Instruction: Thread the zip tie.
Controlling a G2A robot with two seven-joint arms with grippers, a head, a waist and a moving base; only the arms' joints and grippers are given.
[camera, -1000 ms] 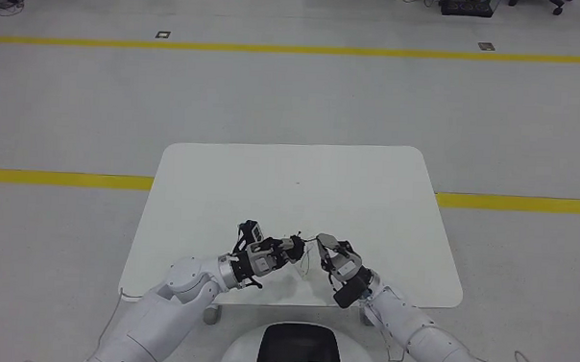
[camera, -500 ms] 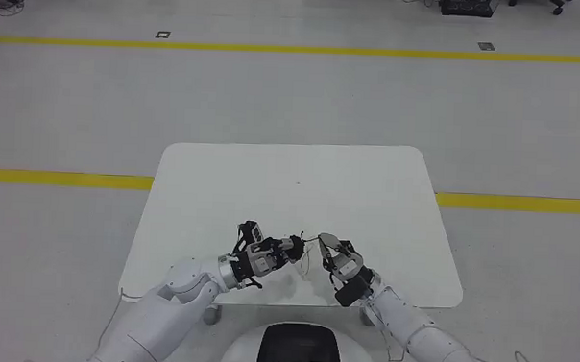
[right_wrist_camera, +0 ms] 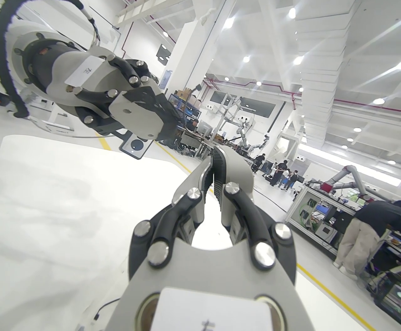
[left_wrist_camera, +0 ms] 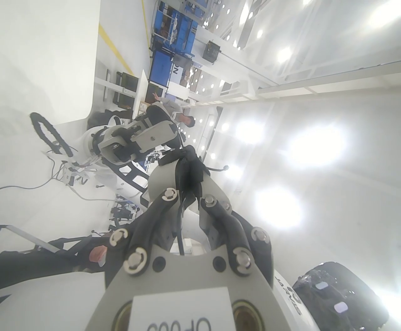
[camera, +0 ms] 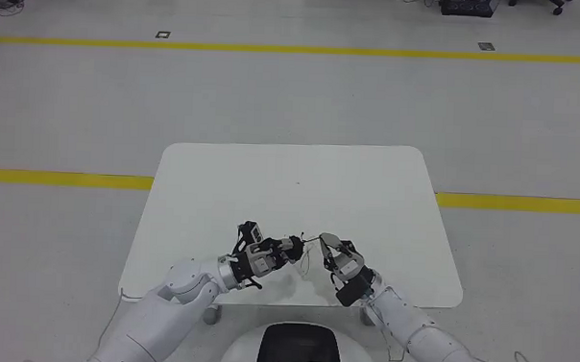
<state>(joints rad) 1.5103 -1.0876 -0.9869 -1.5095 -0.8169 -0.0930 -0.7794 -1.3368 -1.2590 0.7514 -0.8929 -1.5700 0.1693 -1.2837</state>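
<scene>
Now, left gripper (left_wrist_camera: 188, 175) clamped narrow on black zip tie (left_wrist_camera: 226, 167); right gripper (right_wrist_camera: 213, 163) pads pressed together, contents unclear. Risk: springy tail flexes, misses head slot.

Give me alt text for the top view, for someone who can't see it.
Two robot arms meet over the near edge of a white table, the left hand and right hand almost tip to tip with a thin dark zip tie between them. Grey floor with yellow lines surrounds the table.
</scene>
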